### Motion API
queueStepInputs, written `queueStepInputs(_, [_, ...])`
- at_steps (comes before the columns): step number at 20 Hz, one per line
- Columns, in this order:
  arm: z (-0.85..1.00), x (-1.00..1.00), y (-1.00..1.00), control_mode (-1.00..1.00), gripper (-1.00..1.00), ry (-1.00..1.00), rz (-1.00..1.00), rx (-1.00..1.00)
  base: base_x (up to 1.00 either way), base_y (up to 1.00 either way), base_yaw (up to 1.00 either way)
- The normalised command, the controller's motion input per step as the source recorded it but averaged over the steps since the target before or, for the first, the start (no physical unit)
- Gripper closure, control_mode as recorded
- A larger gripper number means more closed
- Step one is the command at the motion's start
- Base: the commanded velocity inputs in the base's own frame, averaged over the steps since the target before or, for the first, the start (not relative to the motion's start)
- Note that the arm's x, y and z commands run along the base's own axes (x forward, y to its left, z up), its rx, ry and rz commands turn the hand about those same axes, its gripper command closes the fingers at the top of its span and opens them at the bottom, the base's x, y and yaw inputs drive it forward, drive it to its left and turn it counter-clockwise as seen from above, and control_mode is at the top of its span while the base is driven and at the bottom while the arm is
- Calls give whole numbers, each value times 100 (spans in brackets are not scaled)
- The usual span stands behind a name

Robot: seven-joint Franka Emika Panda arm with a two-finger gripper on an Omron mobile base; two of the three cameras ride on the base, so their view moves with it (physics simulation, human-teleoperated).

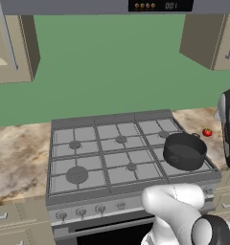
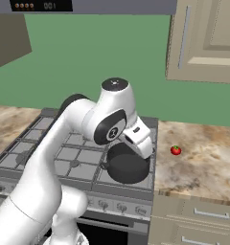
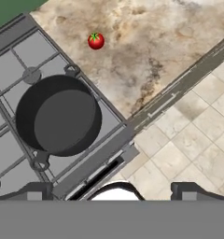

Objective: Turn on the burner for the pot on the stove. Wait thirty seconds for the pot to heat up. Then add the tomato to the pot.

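Observation:
The dark pot [image 1: 185, 150] [image 2: 128, 165] [image 3: 58, 115] sits empty on the front right burner of the grey stove [image 1: 88, 158] [image 2: 64, 153] [image 3: 11, 65]. The red tomato [image 1: 207, 132] [image 2: 175, 150] [image 3: 95, 40] rests on the marble counter just right of the stove, beyond the pot. My gripper [image 3: 113, 192] hangs above the stove's front right corner, looking down on pot and tomato. Its fingertips [image 3: 37, 191] stand wide apart, open, with nothing between them. The small round knobs [image 1: 81, 211] [image 2: 120, 207] line the stove's front.
Marble counter [image 1: 16, 158] [image 2: 203, 167] runs on both sides of the stove. Wall cabinets [image 1: 14, 43] [image 2: 203, 38] hang above, with a hood panel [image 1: 160, 5] over the range. Drawers [image 2: 198, 215] sit below the right counter, tiled floor [image 3: 188, 140] beneath.

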Motion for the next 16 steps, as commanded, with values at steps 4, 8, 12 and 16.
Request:
queueStepInputs(4, [-29, 54, -27, -100, -100, 0, 0, -1, 0, 0, 0])
queueStepInputs(8, [-25, 54, -22, -100, -100, 0, 0, -1, 0, 0, 0])
queueStepInputs(12, [-26, 56, -26, -100, -100, 0, 0, -1, 0, 0, 0])
queueStepInputs(16, [-30, 47, -30, -100, -100, 2, 0, -1, 0, 0, 0])
